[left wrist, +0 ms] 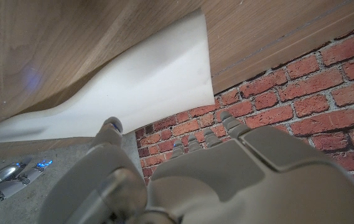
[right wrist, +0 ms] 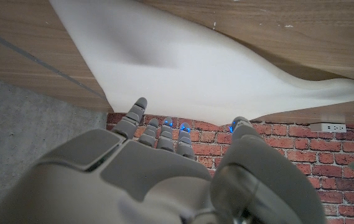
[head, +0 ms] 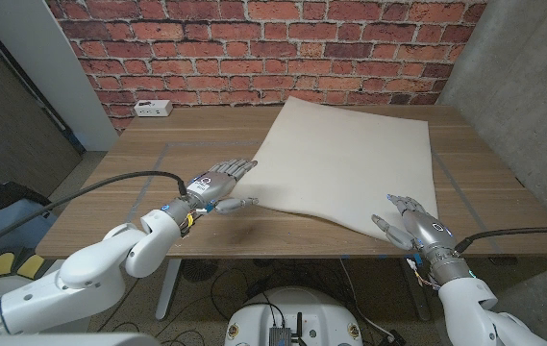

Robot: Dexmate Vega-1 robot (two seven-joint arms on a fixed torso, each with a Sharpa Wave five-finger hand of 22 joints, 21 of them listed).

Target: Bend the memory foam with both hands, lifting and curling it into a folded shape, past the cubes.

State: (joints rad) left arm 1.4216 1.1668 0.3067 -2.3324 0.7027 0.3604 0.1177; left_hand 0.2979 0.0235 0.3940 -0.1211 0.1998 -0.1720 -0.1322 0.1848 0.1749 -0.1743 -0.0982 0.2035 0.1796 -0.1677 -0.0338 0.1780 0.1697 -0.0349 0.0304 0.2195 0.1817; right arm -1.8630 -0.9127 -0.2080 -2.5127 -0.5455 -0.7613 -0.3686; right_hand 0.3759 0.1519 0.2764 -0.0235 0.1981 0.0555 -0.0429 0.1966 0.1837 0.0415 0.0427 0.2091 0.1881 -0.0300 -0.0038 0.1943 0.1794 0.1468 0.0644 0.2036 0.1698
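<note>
A red brick wall stood behind the wooden table, with a grey concrete wall on the right side of the head view.

The left hand was in the centre-left of the head view, over the table, with its fingers stretched out and a little apart. It held nothing. The fingertips pointed at the near left corner of the foam sheet and came just beside its edge; I could not tell if they touched it. In the left wrist view the same hand had the foam sheet in front of its fingers, and the sheet's edge rose in a soft wave off the wood.

The right hand was in the lower right of the head view, at the near right corner of the sheet. Its fingers were spread and lay over the edge of the foam, but no grip was visible. In the right wrist view this hand reached towards the foam, with nothing between its fingers.

The foam sheet was large, cream-white and almost flat, and it covered the middle and centre-right of the table. A white power strip lay at the far left of the table, by the brick wall.
</note>
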